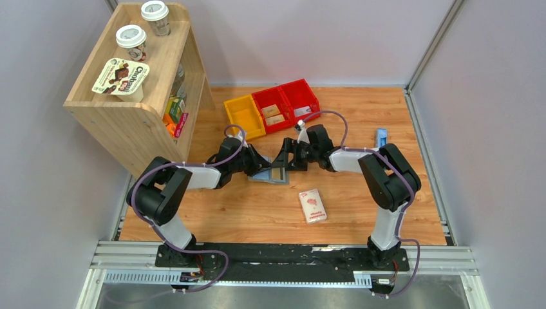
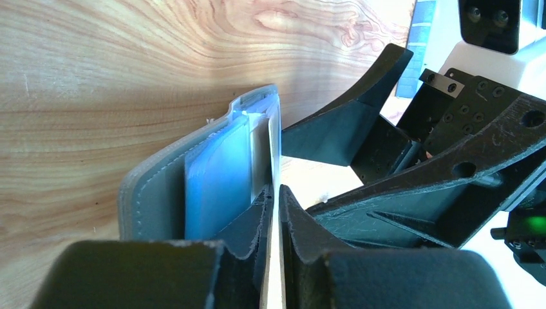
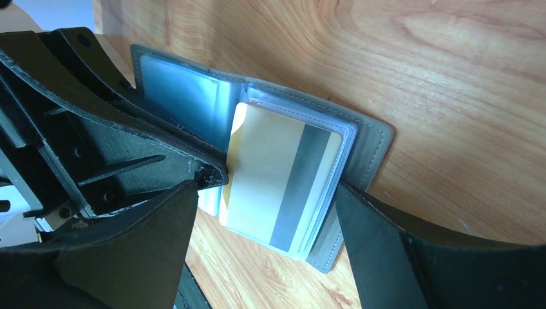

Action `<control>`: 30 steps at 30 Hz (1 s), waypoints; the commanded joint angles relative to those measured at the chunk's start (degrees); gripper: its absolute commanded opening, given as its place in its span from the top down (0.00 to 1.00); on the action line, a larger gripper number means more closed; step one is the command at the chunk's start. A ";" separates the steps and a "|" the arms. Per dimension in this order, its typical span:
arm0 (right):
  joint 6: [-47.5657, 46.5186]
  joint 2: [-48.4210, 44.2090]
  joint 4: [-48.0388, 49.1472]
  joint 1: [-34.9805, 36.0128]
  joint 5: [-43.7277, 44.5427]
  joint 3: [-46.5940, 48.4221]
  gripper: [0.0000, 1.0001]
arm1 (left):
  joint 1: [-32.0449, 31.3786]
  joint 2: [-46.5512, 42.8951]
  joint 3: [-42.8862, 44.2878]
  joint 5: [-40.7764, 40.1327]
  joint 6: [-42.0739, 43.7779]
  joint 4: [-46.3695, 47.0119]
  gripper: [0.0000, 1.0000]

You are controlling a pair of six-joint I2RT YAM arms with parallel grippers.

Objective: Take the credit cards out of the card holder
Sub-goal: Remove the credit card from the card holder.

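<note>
Credit cards (image 3: 277, 177) sit in a clear pocket of the card holder (image 3: 187, 96), the top one tan with a grey stripe. That holder lies open on the counter (image 1: 257, 215). At its middle, the left gripper (image 2: 275, 193) has narrow jaws pinching a thin leaf. The right gripper (image 3: 267, 185) has wide jaws straddling its card-filled half. A white-and-pink packet (image 1: 312, 206) lies to its near right.

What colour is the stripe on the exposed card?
Grey stripe on a pale yellow card; best in right wrist view.

Top camera looks down from 6 o'clock; wrist cameras — close, facing 3 and 9 — share the card holder (image 2: 149, 199).
</note>
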 commanded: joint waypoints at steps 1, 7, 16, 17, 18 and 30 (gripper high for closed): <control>0.05 2.45 -0.99 0.76 0.23 -1.17 0.14 | -0.31 0.95 0.87 3.19 -1.67 5.47 0.84; 0.48 2.71 -0.55 0.76 -0.12 -1.17 0.14 | -0.67 2.80 2.09 4.16 -1.94 5.82 0.77; 0.40 2.97 -0.55 0.67 0.40 -1.43 0.14 | -1.11 2.19 1.92 3.37 -1.59 6.17 0.80; 0.40 3.06 -0.55 0.67 0.58 -1.43 0.14 | -1.02 1.84 1.57 2.85 -1.41 5.74 0.83; 0.49 3.15 -0.64 0.67 0.67 -1.52 0.14 | -0.93 1.05 1.13 2.50 -0.98 5.39 0.84; 0.66 5.17 0.06 0.50 1.02 -1.78 0.14 | 0.65 -3.00 -2.56 2.14 -0.44 4.07 0.87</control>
